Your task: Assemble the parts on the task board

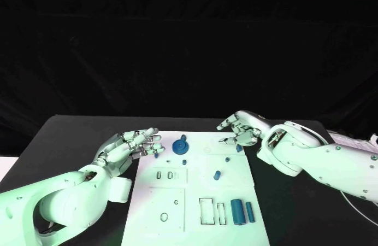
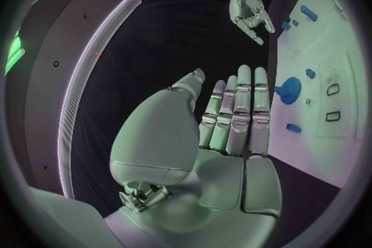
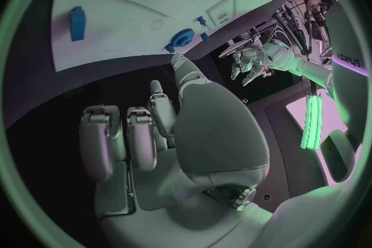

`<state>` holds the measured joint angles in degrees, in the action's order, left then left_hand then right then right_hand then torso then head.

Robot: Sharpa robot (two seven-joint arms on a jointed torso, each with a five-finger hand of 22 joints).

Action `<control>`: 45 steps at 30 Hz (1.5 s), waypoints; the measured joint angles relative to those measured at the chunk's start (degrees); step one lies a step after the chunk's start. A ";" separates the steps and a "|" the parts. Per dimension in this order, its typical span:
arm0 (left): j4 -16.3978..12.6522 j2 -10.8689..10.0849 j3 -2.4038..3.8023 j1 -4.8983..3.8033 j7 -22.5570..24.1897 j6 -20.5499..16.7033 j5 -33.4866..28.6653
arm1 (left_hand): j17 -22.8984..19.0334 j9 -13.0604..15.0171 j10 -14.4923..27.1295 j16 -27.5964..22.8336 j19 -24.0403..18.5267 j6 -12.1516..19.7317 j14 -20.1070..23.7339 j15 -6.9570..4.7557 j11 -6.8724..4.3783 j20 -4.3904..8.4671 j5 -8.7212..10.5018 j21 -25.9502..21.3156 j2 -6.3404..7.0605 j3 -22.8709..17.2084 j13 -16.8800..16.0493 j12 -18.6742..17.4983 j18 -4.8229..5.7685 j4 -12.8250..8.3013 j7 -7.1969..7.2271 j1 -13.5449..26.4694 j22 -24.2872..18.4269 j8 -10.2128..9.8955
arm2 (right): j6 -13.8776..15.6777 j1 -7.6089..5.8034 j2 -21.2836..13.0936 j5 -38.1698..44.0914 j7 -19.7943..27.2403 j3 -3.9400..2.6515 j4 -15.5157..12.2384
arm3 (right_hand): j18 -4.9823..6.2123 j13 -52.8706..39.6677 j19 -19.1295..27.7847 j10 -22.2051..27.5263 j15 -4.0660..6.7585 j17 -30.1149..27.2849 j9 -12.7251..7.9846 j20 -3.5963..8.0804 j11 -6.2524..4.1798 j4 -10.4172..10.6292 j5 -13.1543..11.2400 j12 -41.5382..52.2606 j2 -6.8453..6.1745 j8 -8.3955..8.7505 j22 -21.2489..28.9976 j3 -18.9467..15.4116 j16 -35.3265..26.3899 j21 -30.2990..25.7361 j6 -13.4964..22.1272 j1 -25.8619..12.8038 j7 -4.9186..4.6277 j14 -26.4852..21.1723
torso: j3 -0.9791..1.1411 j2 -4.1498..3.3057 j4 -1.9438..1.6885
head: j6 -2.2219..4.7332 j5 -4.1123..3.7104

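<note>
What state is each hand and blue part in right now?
Left silver hand: open, fingers extended, holding nothing, beside the white task board.
Right silver hand: fingers curled, holding nothing.
Round blue gear: on the board.
Two long blue bars: lying side by side on the board.

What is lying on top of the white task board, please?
On the task board lie small blue parts: a gear, a short cylinder and two long blocks near its front. The right hand covers part of the far edge.
</note>
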<state>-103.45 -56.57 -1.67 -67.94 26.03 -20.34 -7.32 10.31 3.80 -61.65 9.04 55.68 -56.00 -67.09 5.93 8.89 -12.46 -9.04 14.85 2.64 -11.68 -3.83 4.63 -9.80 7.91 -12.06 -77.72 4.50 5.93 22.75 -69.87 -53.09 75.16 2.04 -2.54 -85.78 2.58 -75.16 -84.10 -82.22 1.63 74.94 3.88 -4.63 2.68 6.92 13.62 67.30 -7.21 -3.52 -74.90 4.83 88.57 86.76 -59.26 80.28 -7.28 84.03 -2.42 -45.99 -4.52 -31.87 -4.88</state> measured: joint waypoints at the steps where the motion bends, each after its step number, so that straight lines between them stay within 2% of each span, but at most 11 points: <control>1: 0.15 0.12 0.00 0.00 0.01 0.04 0.00 | 0.03 0.00 -0.13 0.00 0.00 0.00 0.00 0.00 -0.13 0.00 0.00 0.00 0.00 0.00 0.00 0.00 0.00 0.00 0.00 0.00 -0.04 0.00 | -0.24 0.16 -0.80 -0.97 0.57 -0.01 -0.05 | 0.00 0.00 0.00 0.00 0.00 0.00 0.00 0.00 0.00 -0.09 0.00 0.01 0.05 0.00 0.00 -0.09 0.00 0.00 -0.01 0.05 -0.02 0.00 | 0.07 0.06 0.12 | -0.01 0.01; 9: 1.28 0.86 -0.05 0.03 0.01 0.38 0.00 | 0.06 0.00 -0.20 0.00 0.19 0.00 0.00 0.00 -0.20 0.18 0.00 0.00 0.00 0.00 0.00 0.00 0.00 0.00 0.00 0.00 -0.06 0.00 | -1.80 1.56 -4.20 -4.69 3.17 0.06 0.87 | 0.00 0.05 0.00 0.00 0.00 -0.01 0.00 0.00 0.00 -0.38 -0.32 -0.25 -0.03 0.00 -0.05 -0.38 -0.01 0.00 -0.20 0.42 -0.20 0.00 | 0.77 0.51 0.85 | 0.01 -0.44; 13: 1.58 1.11 -0.05 0.03 0.01 0.50 0.00 | 0.12 0.00 -0.20 0.00 0.21 0.00 0.00 0.00 -0.20 0.21 0.00 -0.21 0.00 0.00 0.00 0.00 0.00 0.00 0.00 0.00 -0.10 0.00 | -2.21 2.24 -4.51 -4.56 3.68 0.11 2.20 | 0.00 0.06 0.00 0.01 0.00 -0.01 0.00 0.00 0.00 -0.38 -0.46 -0.58 -0.04 0.00 -0.04 -0.38 -0.02 0.00 -0.20 0.41 -0.20 0.00 | 0.99 0.55 1.05 | 0.15 -0.62; 21: 2.00 1.25 -0.07 0.05 0.01 0.61 0.00 | 0.11 0.00 -0.19 0.00 0.21 0.01 0.00 0.00 -0.20 0.21 0.00 -0.21 0.00 0.00 0.00 0.00 0.00 0.00 0.00 0.00 -0.11 -0.22 | -2.67 3.63 -4.09 -3.48 4.09 0.12 4.09 | 0.00 0.11 0.00 0.01 0.00 -0.01 -0.06 0.00 0.00 -0.54 -0.86 -1.03 -0.04 0.00 -0.04 -0.55 -0.02 0.00 0.04 0.41 -0.35 0.00 | 1.02 0.57 1.02 | -0.23 -0.91; 32: 2.14 1.34 -0.09 0.06 0.01 0.67 0.00 | 0.10 0.00 -0.19 0.00 0.21 0.01 0.00 0.00 -0.19 0.21 0.00 -0.21 0.00 0.00 0.00 0.00 0.00 0.00 0.00 0.00 -0.11 -0.22 | -2.88 4.20 -1.75 -2.68 4.14 0.12 7.26 | 0.00 0.09 0.00 0.01 0.00 -0.02 -0.11 0.00 0.00 -0.54 -1.20 -1.03 -0.01 0.00 -0.03 -0.55 -0.03 0.00 0.40 0.40 -0.37 0.00 | 0.90 0.55 1.02 | -0.49 -0.58; 41: 2.22 1.39 -0.09 0.06 0.01 0.69 0.00 | 0.17 0.00 -0.19 -0.23 0.21 0.01 0.00 0.00 -0.20 0.21 0.00 -0.21 0.00 -0.15 0.00 -0.20 0.00 -0.15 0.00 0.00 -0.10 -0.22 | -3.19 4.36 -0.14 -2.52 4.03 0.12 9.24 | 0.00 -0.39 0.00 0.24 0.00 -0.02 -0.11 0.00 0.20 -0.80 -3.75 -0.63 2.35 0.00 -0.02 1.24 -0.03 -0.01 0.40 0.93 -0.37 0.00 | 0.90 0.55 1.02 | -0.69 -0.41; 45: 2.24 1.41 -0.09 0.07 0.00 0.70 0.00 | 0.17 0.00 -0.19 -0.23 0.21 0.01 0.00 0.00 -0.19 0.21 0.00 -0.21 0.00 -0.15 0.00 -0.20 0.00 -0.15 0.00 0.00 -0.10 -0.22 | -3.42 4.38 0.23 -2.51 3.99 0.12 9.93 | 0.00 -2.33 0.00 0.21 -0.01 -0.03 -0.11 0.00 0.17 -1.06 -3.99 -0.62 3.12 0.00 -0.02 2.24 0.20 -0.01 0.11 1.71 -0.52 0.00 | 0.91 0.55 1.05 | -0.75 -0.36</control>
<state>-101.21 -55.16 -1.76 -67.88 26.03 -19.64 -7.32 10.47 3.80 -61.84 8.81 55.89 -55.99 -67.09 5.93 8.69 -12.26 -9.04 14.64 2.64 -11.84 -3.83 4.43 -9.80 7.76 -12.06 -77.72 4.39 5.71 19.34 -65.49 -52.86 72.65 6.03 -2.42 -75.85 2.58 -77.49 -84.10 -82.00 1.62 74.91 3.77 -4.63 2.86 5.86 9.62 66.68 -4.09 -3.52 -74.92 7.07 88.77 86.75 -59.15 81.99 -7.79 84.03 -1.51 -45.44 -3.46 -32.61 -5.24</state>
